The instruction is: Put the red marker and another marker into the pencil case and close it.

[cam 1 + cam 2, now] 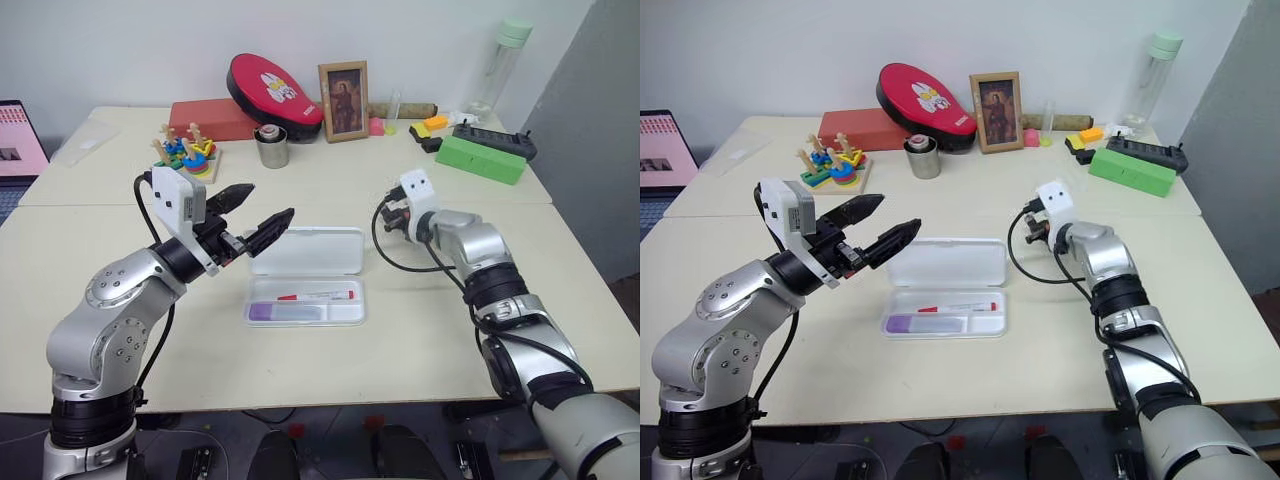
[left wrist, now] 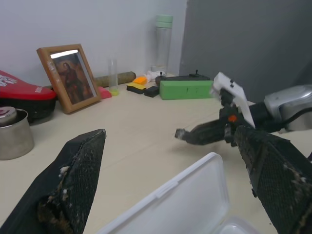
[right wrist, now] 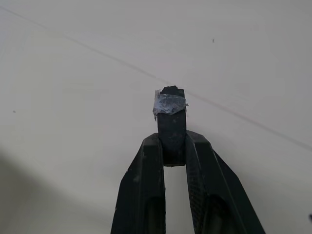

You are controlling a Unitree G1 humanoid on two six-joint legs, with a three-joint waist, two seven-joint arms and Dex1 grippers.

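**Both markers in the open case; right gripper closed and empty**

Case lies open on the table, lid flat behind the tray. Red marker lies along the tray's far side; purple marker lies just beside it on the near side.

Left gripper: fingers spread wide, hovering above the table to the left of the lid, tips pointing toward it, touching nothing. Its wrist view shows the lid's rim just beyond and between the fingertips, with the right gripper further out past the lid.

Right gripper, in its wrist view: fingers closed on nothing, the gripper's own short black tip between them, grey tape wrapped near the tip's top. The head views do not resolve this tip. Bare table behind it, crossed by a seam line.

Open table lies all round the case. Clutter sits well beyond both grippers at the far edge: red pad, picture frame, metal cup, green block.

No legible writing.
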